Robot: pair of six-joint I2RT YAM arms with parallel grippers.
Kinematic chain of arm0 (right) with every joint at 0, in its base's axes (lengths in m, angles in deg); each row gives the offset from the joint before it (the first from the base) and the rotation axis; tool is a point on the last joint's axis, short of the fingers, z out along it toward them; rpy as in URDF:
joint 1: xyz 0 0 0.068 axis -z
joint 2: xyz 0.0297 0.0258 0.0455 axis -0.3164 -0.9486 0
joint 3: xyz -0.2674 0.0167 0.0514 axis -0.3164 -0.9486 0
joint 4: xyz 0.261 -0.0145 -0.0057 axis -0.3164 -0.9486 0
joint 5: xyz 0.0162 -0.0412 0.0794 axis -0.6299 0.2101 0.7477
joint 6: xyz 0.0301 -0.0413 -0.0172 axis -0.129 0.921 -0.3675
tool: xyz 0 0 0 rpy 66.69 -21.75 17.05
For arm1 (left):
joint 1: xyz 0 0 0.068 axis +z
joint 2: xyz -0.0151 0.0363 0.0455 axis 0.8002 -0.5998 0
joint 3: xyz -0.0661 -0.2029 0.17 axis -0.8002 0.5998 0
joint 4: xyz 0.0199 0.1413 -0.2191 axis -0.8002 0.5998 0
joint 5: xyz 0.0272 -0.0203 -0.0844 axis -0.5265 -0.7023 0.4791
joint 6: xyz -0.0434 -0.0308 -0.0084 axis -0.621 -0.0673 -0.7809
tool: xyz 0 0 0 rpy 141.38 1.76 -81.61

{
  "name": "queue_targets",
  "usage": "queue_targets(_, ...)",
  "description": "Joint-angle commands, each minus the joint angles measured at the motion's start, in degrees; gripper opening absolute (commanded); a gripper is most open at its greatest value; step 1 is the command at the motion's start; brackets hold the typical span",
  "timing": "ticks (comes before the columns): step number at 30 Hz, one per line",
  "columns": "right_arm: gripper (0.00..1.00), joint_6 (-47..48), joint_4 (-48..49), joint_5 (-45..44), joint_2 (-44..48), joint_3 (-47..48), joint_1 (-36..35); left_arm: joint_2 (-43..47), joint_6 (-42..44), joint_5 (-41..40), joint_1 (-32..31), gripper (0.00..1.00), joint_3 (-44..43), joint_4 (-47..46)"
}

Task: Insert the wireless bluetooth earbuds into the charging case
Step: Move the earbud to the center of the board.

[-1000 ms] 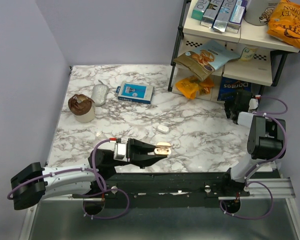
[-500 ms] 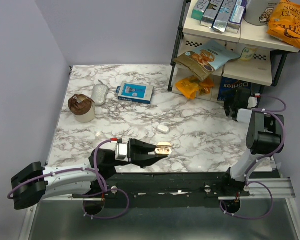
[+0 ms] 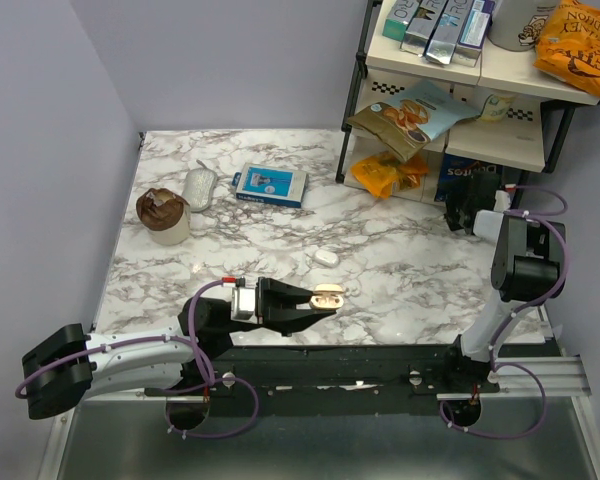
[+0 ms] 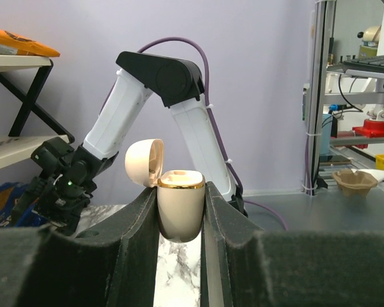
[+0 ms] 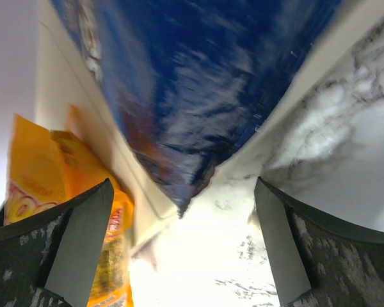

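My left gripper (image 3: 320,298) (image 4: 180,195) is shut on the charging case (image 3: 327,295) (image 4: 180,208). The case is cream with a gold rim and stands upright well above the near part of the marble table (image 3: 410,270). Its lid (image 4: 144,162) is flipped open to the back. My right gripper (image 3: 467,213) (image 5: 182,246) is open and holds nothing. It hovers at the far right and points at the bottom shelf. A small white oval case (image 3: 326,257) lies on the marble beyond the left gripper. The wireless bluetooth earbuds cannot be made out in any view.
A shelf rack (image 3: 540,145) with snack bags stands at the back right. A blue bag (image 3: 468,176) (image 5: 198,96) and an orange bag (image 3: 388,172) (image 5: 32,185) sit right before the right gripper. A brown-topped cup (image 3: 163,214), a grey mouse (image 3: 199,188) and a blue box (image 3: 270,185) lie at the back left.
The right arm has swung its wrist and gripper a little to the left, closer to the shelf. The left arm and the case have not moved.
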Motion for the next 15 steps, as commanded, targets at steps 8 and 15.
queue_targets(8, 1.0, 3.51, -3.82, 5.14, 0.66, -4.06, 0.0, 0.48, -0.52, 1.31, -0.29, 0.0, -0.53, -1.87)
queue_targets(15, 1.0, 5.43, -3.29, 6.9, 6.01, -10.3, -0.17, 1.1, -1.57, 2.1, -0.2, 0.0, -0.71, -1.95)
